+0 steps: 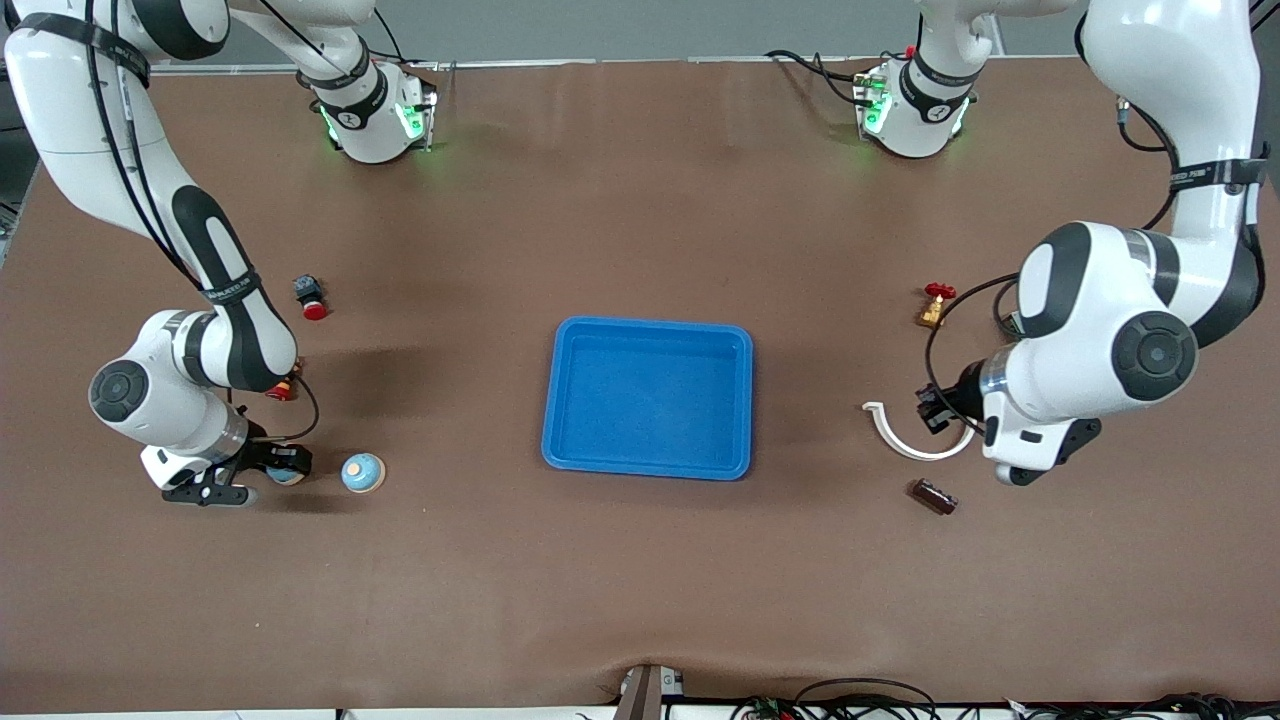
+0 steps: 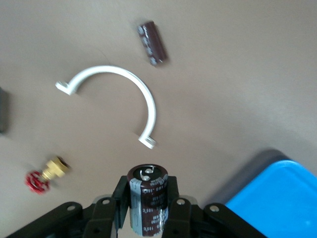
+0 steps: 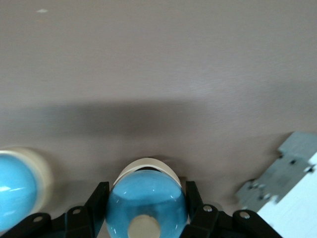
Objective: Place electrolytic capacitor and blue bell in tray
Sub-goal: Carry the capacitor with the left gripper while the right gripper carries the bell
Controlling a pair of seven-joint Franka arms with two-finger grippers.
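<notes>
The blue tray point(image 1: 648, 397) lies mid-table, and its corner shows in the left wrist view point(image 2: 280, 203). My left gripper point(image 1: 935, 408) is shut on a dark brown electrolytic capacitor point(image 2: 147, 198) and holds it over the table beside a white half-ring clamp point(image 1: 915, 437). A second, slimmer capacitor point(image 1: 933, 496) lies nearer the front camera point(image 2: 152, 42). My right gripper point(image 1: 272, 467) is low at the right arm's end of the table. It is shut on a blue bell point(image 3: 147, 203). A second blue bell point(image 1: 362, 472) stands on the table beside it point(image 3: 17, 188).
A brass valve with a red handle point(image 1: 935, 305) lies farther from the camera than the clamp point(image 2: 119, 94). It also shows in the left wrist view point(image 2: 47, 174). A red push button point(image 1: 310, 298) and a small red part point(image 1: 283, 390) lie near the right arm. A grey metal bracket point(image 3: 282, 176) shows in the right wrist view.
</notes>
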